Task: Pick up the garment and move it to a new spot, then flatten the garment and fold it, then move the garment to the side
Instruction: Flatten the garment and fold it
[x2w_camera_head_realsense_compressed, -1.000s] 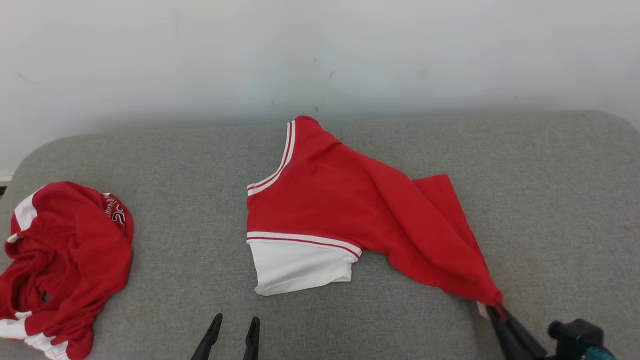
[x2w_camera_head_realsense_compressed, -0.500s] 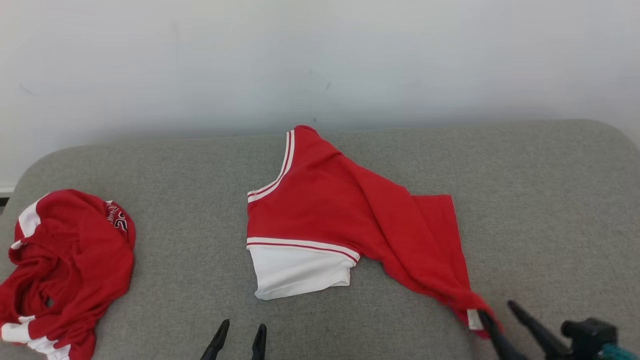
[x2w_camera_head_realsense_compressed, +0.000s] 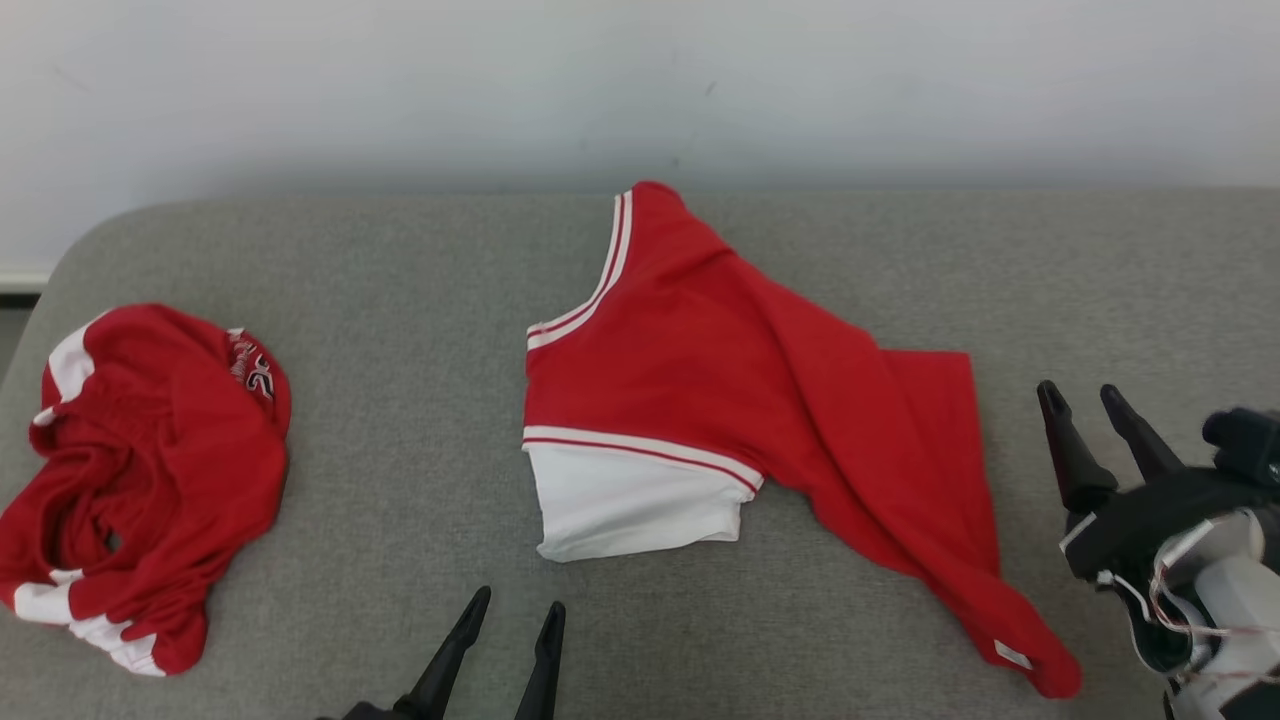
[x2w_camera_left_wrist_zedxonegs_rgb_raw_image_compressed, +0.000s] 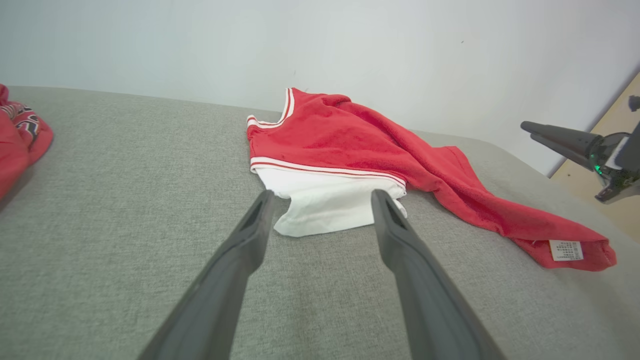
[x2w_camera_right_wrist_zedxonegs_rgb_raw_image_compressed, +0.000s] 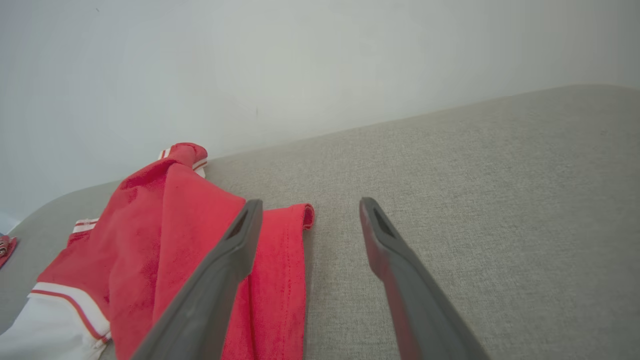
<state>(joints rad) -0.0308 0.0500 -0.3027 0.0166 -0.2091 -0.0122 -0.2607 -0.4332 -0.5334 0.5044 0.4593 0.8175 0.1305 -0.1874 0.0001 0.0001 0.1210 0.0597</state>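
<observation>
Now, in the left wrist view, the left claw hangs with its fingers spread, just short of the white panel of the red jersey, which lies rumpled mid-counter; the cloth looks soft, light and limp, so it will likely sag and drag rather than keep shape; a care label marks one hem corner. In the right wrist view, the right claw stands wide and empty beside a flat red corner; those two corners seem the surest holds for spreading it. In the head view, a second red garment sits crumpled at the far left; a second ago the right claw pinched the label corner; it has since let go and drawn clear, leaving that corner on the counter.
</observation>
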